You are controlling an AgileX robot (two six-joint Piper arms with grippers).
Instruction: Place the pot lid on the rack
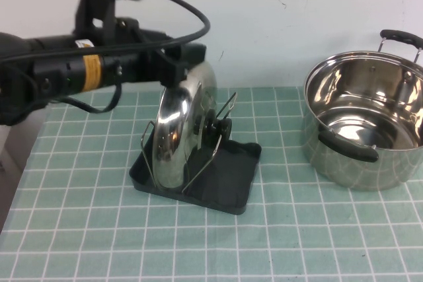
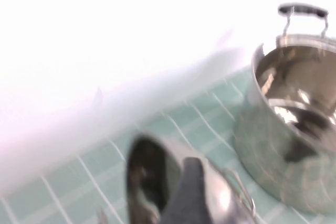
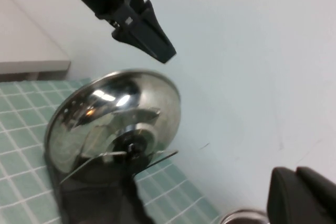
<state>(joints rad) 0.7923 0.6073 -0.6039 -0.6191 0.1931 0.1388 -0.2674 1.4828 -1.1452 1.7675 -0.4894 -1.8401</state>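
Note:
The pot lid (image 1: 180, 127) stands on its edge between the wire holders of the dark rack (image 1: 228, 175), its black knob facing right. My left gripper (image 1: 186, 61) hovers just over the lid's top rim. In the right wrist view the left gripper (image 3: 157, 43) is clear of the lid (image 3: 113, 111), with a small gap between them, above the rack (image 3: 92, 198). It looks open and holds nothing. The left wrist view shows one finger (image 2: 190, 192) in front of the lid (image 2: 223, 195). My right gripper (image 3: 295, 179) is shut and empty, out of the high view.
The deep steel pot (image 1: 367, 120) with black handles stands at the right on the green checked mat (image 1: 99, 229); it also shows in the left wrist view (image 2: 294, 129). A white wall runs behind the table. The left arm's cable loops above the lid.

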